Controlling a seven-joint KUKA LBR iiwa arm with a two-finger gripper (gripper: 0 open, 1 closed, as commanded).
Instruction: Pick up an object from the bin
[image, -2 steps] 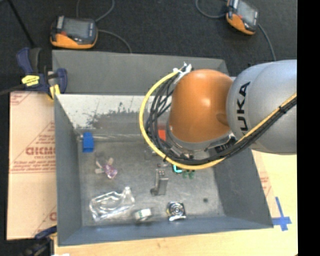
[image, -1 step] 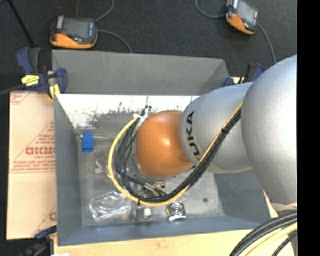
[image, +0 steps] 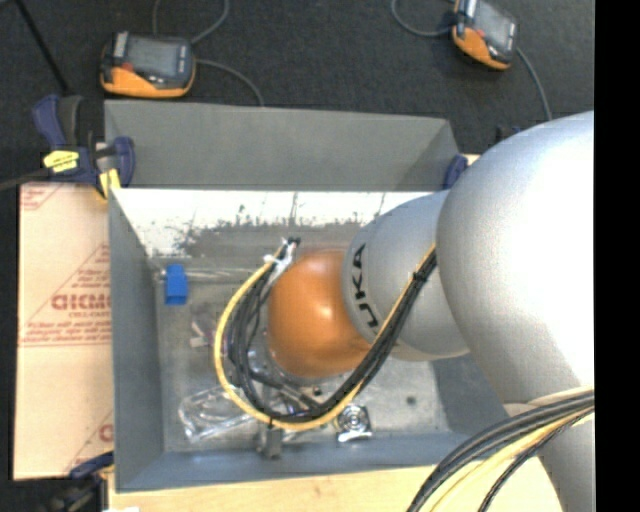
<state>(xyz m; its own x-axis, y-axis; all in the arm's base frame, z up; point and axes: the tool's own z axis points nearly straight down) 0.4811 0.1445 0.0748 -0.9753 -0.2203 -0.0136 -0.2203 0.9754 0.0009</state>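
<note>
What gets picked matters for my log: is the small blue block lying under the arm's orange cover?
No, the blue block lies uncovered at the left of the bin, apart from the orange cover.

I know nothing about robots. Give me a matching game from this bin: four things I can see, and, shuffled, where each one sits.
Things:
1. blue block
2. clear plastic piece
3. shiny metal piece
4. orange cover

Places in the picture:
a. middle, fixed on the arm
b. lower left corner
c. upper left, by the left wall
d. bottom, just right of the middle

Pairs: 1-c, 2-b, 3-d, 4-a.
</note>
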